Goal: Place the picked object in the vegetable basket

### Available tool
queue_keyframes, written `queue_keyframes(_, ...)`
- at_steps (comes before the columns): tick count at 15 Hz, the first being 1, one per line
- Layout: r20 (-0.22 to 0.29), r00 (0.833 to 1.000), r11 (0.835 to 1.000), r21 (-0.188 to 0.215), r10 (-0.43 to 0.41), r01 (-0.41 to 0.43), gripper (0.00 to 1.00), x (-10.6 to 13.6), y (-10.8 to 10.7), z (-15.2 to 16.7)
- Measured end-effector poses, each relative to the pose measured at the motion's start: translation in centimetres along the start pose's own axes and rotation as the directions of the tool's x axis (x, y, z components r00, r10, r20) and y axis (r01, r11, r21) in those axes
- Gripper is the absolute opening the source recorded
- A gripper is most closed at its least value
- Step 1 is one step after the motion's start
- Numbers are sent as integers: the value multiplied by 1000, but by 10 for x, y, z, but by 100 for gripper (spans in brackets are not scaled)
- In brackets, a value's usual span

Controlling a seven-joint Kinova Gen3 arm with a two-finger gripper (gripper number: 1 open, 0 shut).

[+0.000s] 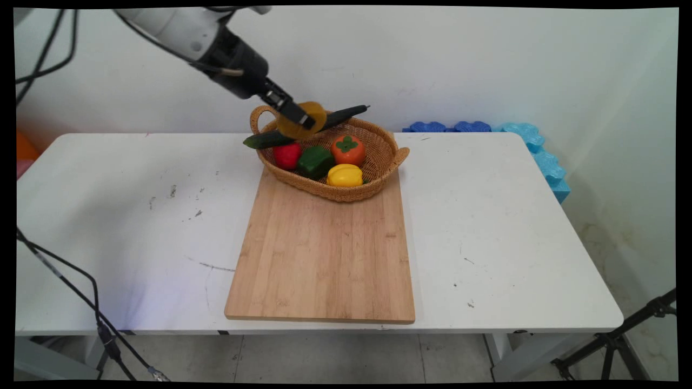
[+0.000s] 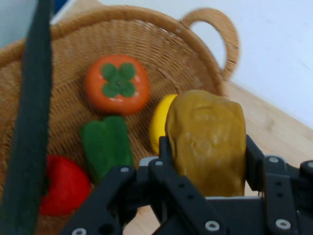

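Above basket (image 1: 346, 192), claw (image 1: 299, 118) gripping potato (image 2: 208, 142), cucumber (image 1: 303, 128) beside

White table (image 1: 513, 227) (scuffed) against pale wall (image 1: 486, 59).

Woven wicker basket (image 1: 378, 162), wooden board (image 1: 324, 254), seemingly glossy plastic persimmon (image 2: 116, 84).

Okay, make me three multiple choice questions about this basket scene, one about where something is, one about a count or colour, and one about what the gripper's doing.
1. Where does the wicker basket stand?
A. on the far end of the wooden board
B. on the floor
C. on the blue foam

2. What colour is the pepper beside the persimmon?
A. purple
B. green
C. white

3. What is the gripper doing?
A. hanging open
B. clamping the cucumber
C. holding a brownish potato

Answers: 1 A, the basket's base rests on the board. 2 B, both views show it green. 3 C, the fingers flank the potato.
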Motion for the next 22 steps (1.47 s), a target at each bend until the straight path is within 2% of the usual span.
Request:
queue_keyframes(7, -2, 998, 995, 78, -64, 64, 0, 22, -34, 56)
queue_keyframes(11, 9, 995, 988, 124, -95, 94, 0, 30, -59, 102)
queue_keyframes(18, 30, 992, 980, 161, -126, 120, 0, 31, -84, 158)
queue_keyframes(22, 36, 990, 978, 166, -133, 125, 0, 31, -89, 173)
